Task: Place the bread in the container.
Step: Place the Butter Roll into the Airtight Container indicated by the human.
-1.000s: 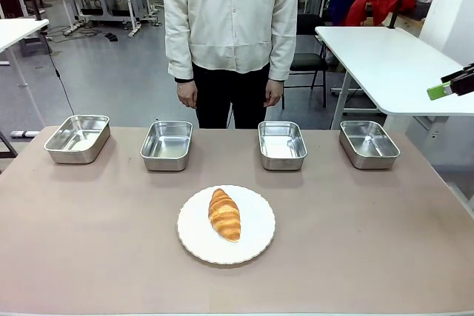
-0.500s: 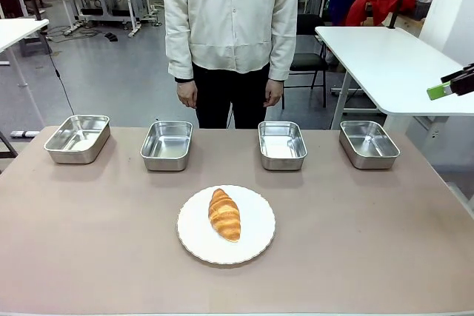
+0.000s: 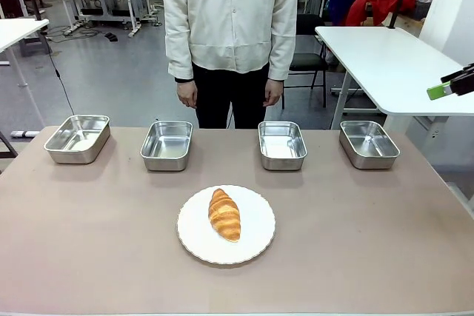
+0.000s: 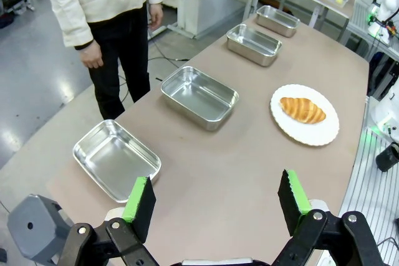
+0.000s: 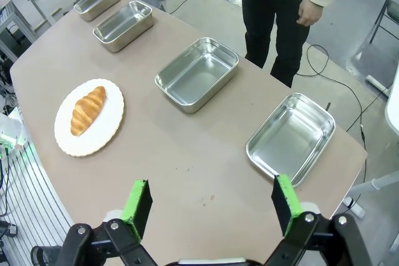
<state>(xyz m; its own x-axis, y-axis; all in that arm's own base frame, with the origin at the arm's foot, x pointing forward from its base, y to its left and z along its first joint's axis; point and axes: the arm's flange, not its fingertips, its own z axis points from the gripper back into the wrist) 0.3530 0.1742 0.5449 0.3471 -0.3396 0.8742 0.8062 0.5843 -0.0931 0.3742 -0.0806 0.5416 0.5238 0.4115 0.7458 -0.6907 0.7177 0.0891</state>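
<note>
The bench (image 3: 370,249) carries one plate (image 3: 256,236) and four empty trays (image 3: 166,163) in a far row. The one bread (image 3: 224,214) lies on the plate, well apart from the left fingers (image 4: 140,202) and right fingers (image 5: 138,205), both pairs spread open, holding nothing

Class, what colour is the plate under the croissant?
Plain white. The plate shows best in the front view.

Bright and even, lit from overhead. Soft, short shadows beneath the steel trays (image 3: 166,162) and white plate (image 3: 255,229); pale glare on tray floors. Sharp throughout; table (image 4: 249,172) edges bowed in the wrist views.
</note>
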